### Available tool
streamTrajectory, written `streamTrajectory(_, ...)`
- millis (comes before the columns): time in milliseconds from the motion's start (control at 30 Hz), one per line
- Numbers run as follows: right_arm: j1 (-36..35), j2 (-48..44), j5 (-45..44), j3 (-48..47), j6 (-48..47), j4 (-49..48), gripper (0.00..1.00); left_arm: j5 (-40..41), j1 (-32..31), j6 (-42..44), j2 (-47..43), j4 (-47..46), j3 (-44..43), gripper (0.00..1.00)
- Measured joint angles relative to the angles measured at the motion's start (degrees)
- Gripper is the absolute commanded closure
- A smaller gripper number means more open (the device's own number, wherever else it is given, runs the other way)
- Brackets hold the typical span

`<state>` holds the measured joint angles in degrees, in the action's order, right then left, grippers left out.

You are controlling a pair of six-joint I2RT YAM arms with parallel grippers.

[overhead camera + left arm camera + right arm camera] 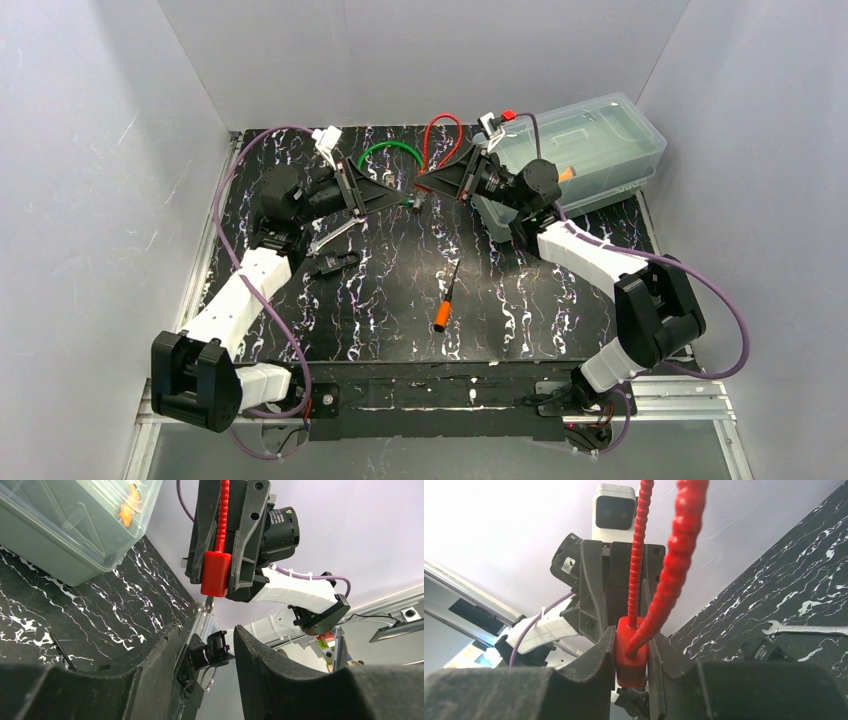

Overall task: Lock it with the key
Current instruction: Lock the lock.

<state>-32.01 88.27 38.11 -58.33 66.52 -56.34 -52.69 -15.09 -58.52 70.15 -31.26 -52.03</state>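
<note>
My right gripper (pixel 428 184) (pixel 630 647) is shut on the red body of a cable lock (pixel 630 652), held above the table, its red ribbed cable (pixel 440 135) looping up behind. In the left wrist view the red lock body (pixel 216 573) sits between the right fingers, with a small metal key (pixel 209 603) sticking out of its underside. My left gripper (pixel 403 200) (pixel 205 630) faces it, tips just short of the key, jaws apart with nothing between them.
A green cable lock (pixel 390 150) lies at the back. An orange-handled screwdriver (pixel 446 297) lies mid-table. A wrench (pixel 335 232) and a small black part (pixel 330 265) lie under the left arm. A clear plastic bin (pixel 585 140) stands at the back right.
</note>
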Motion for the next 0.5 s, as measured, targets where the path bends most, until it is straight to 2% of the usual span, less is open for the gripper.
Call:
streamTrajectory(367,-1.8,1.2,-0.6,0.0,-0.1,-0.4,0.99,0.0,-2.9,1.5,0.5,0.0,0.0,0.62)
streamTrajectory(500,-1.9,1.5,-0.9,0.0,-0.1,-0.5,0.99,0.0,-3.6,1.8,1.4,0.0,0.0,0.71)
